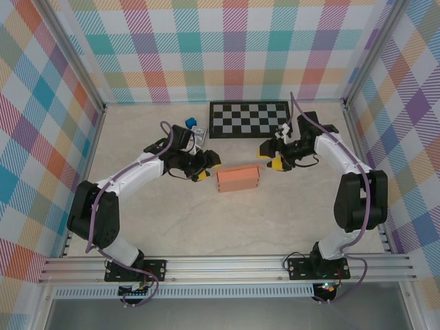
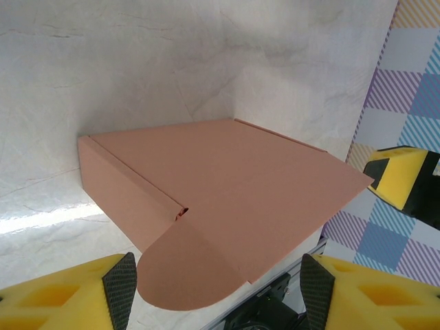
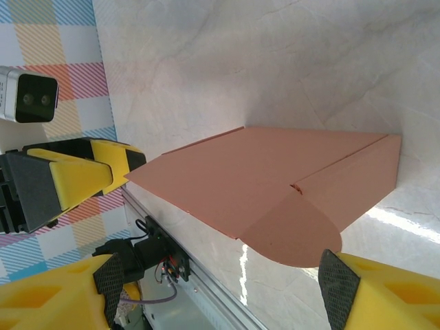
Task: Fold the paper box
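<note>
Salmon-orange thin-cardboard paper box [image 1: 238,179] lies on the pale marbled worktop [image 1: 275,220], between my arms. My left fingers [image 2: 62,295] and right fingers [image 3: 385,289] stand wide apart, holding nothing. A rounded end flap [image 2: 182,275] juts out unfolded; I judge I should tuck it squarely while bracing the far end.

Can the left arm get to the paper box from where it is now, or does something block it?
Probably yes. The left end effector is open, close beside the left end of the paper box, and nothing lies between them.
</note>
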Available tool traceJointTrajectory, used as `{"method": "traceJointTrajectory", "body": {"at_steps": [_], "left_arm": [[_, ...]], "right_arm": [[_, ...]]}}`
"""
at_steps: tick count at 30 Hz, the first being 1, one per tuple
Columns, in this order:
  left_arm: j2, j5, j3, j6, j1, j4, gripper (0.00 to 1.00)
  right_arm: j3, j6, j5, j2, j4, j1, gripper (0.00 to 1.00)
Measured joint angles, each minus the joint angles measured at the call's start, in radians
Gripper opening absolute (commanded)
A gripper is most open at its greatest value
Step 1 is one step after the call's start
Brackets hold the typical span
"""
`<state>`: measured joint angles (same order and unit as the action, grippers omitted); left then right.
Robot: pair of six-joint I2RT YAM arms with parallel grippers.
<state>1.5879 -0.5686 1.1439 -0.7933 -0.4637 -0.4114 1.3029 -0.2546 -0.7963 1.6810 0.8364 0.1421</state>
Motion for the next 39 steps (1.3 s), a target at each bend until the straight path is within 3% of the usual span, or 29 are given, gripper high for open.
{"method": "traceJointTrajectory", "body": {"at_steps": [29, 39], "left_arm": [[0.042, 0.0, 0.039, -0.057, -0.037, 0.074, 0.66], [0.044, 0.028, 0.092, 0.081, 0.027, -0.035, 0.7]], "right_arm": [[0.0, -0.033, -0.057, 0.033, -0.012, 0.055, 0.73], [0.025, -0.005, -0.008, 0.051, 0.023, 0.055, 0.78]]}}
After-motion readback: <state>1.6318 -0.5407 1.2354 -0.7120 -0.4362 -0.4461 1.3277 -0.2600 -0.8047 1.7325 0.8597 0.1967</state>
